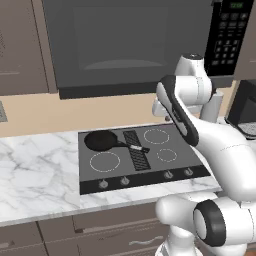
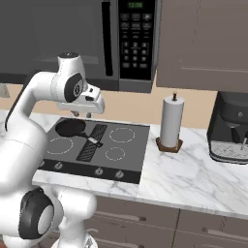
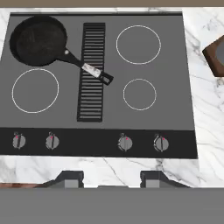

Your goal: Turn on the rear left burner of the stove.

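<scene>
The stove [image 3: 175,109] is a dark grey cooktop set in the marble counter, seen from above in the hand view. A black frying pan [image 3: 38,41] covers its rear left burner, so that zone's glass is hidden. The pan's handle points toward the ribbed centre strip [image 3: 92,72]. Four small round knobs [image 3: 52,141] sit on the black front band. My gripper [image 3: 111,179] hangs open above the stove's front edge, its fingers wide apart and holding nothing. In the right base view the gripper [image 2: 82,115] is well above the pan [image 2: 70,128].
A big dark microwave [image 1: 130,45] hangs over the stove [image 1: 160,150]. A paper towel roll [image 2: 172,121] on a wooden base stands right of the cooktop, with a coffee machine [image 2: 232,128] beyond it. Marble counter [image 1: 35,165] extends to the left.
</scene>
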